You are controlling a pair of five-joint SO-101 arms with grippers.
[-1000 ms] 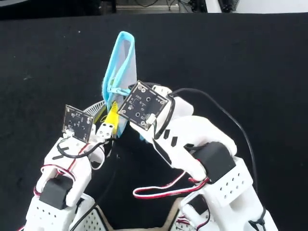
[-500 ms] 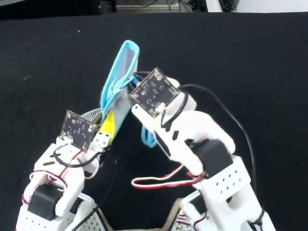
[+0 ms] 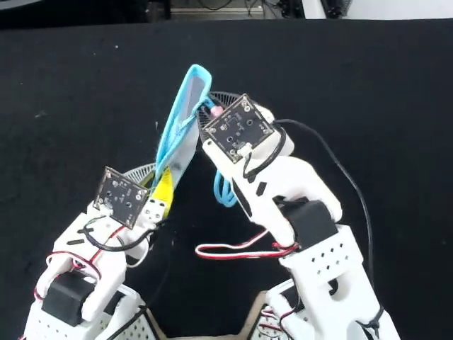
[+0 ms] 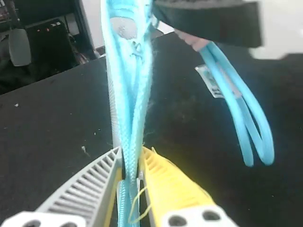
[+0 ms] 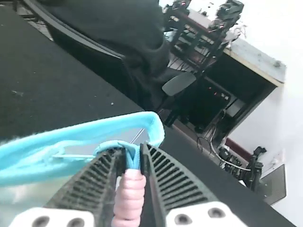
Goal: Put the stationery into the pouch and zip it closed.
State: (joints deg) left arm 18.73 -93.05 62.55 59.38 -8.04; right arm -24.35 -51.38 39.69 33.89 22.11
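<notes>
left claw (image 4: 130, 160) clamped on pouch (image 3: 185, 106) lower edge; right claw (image 5: 133, 151) pinching zip tab (image 5: 134, 161) near top end. Pouch tilted over tabletop (image 3: 368, 85).

Even light from above; black table (image 3: 396, 106) matte and dark, shadows on it faint; pouch (image 3: 185, 113) evenly lit; white arms (image 3: 304, 184) bright; right wrist view: white wall (image 5: 284, 118) beyond the table washed out.

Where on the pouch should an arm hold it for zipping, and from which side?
Take the pouch by its narrow near end, edge-on, as the left gripper does: it stands thin and flat, so jaws close across both faces. That probably leaves the zip line free for the right gripper, shut on the pink pull.
</notes>
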